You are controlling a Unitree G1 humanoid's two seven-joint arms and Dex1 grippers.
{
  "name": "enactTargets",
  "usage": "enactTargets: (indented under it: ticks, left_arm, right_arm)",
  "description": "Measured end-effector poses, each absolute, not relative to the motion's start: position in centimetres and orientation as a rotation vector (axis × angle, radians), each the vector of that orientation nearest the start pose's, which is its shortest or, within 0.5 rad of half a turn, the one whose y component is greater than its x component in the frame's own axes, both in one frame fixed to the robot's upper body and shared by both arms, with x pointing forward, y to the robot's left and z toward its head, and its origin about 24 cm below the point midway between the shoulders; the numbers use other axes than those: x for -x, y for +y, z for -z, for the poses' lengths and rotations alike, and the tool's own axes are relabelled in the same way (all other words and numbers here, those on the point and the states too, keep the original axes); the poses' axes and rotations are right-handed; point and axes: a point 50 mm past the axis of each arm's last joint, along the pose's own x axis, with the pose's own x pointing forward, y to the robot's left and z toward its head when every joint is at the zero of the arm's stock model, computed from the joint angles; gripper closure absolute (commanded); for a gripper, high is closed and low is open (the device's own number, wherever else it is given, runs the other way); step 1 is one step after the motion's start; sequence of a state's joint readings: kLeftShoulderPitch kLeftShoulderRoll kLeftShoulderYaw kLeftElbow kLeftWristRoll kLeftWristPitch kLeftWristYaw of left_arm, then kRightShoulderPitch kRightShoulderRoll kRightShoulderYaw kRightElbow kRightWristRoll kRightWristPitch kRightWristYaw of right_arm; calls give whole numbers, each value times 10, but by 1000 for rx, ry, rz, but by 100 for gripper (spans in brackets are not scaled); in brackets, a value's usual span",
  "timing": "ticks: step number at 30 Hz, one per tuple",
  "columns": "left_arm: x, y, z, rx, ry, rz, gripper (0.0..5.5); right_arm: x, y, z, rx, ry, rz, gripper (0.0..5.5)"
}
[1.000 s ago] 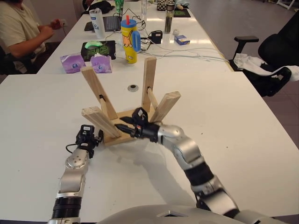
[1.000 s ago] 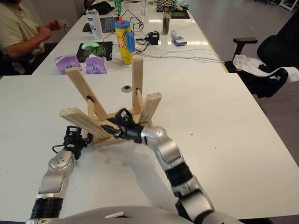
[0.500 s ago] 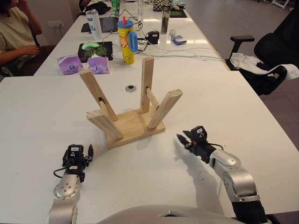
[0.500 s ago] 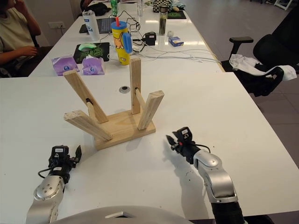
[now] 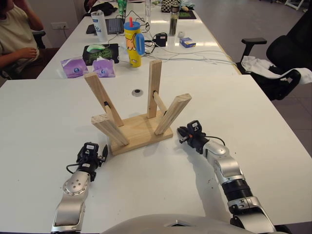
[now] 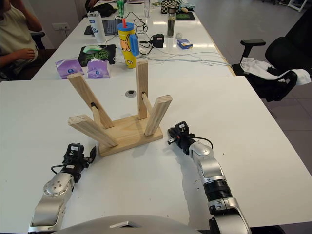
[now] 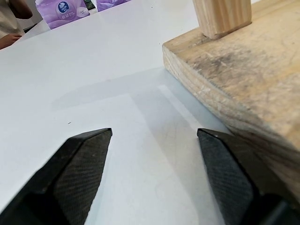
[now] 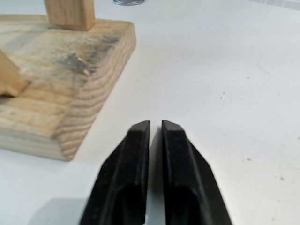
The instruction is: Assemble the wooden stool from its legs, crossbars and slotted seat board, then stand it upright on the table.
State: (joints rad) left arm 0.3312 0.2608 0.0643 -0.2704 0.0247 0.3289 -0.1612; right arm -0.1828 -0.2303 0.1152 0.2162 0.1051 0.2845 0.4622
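— Where is the stool (image 5: pixel 140 114)?

— Upside down, near the middle of the white worktop (image 5: pixel 253 112). The seat board (image 5: pixel 141 135) lies flat on the surface. Four legs (image 5: pixel 154 87) rise out of it, splayed outward with their cut ends in the air. A thin crossbar (image 5: pixel 158 102) slants between the tall far leg and the near leg on the right.

— And the left tool (image 7: pixel 154 132)?

— Low over the worktop, just beside the board's near left corner. Its fingers (image 7: pixel 82 159) are spread wide, with bare surface between them. One of them sits right up against the board's edge, though I cannot tell whether it touches the wood.

— The right tool (image 8: pixel 154 123)?

— Also low, off the board's near right corner, with its tips aimed toward the wood and a little apart from it. The two fingers are pressed together with just a hairline between them, pinching nothing.

— Anything else around?

— Just behind the stool, a round metal grommet (image 5: pixel 138 92) is set into the worktop. On the next worktop beyond stands a yellow cup (image 5: pixel 133 44) with a blue handle and a red straw. Two purple tissue packs (image 5: pixel 74 67) lie to its left.
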Motion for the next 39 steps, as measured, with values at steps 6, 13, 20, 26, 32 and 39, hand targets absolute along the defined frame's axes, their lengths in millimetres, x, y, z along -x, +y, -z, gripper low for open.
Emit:
enactTargets:
  ticks: [6,13,20,26,32,39]
  left_arm:
    - [-173,215,-14,-254,418,51,209]
    - [-174,217,-17,-275,435,102,209]
    - [-176,203,-23,-75,441,166,209]
    - [-189,197,-52,-74,335,202,209]
    - [-189,196,-62,-56,307,256,209]
    - [-203,191,-84,19,213,260,209]
  right_arm:
    - [-266,-126,-10,57,369,-625,548]
    - [-261,-118,-10,40,377,-630,548]
    - [-257,-133,-18,44,404,-592,548]
    - [-267,-143,-51,7,326,-554,548]
    - [-275,-148,-76,-51,274,-536,548]
    - [-286,-154,-104,-109,178,-498,548]
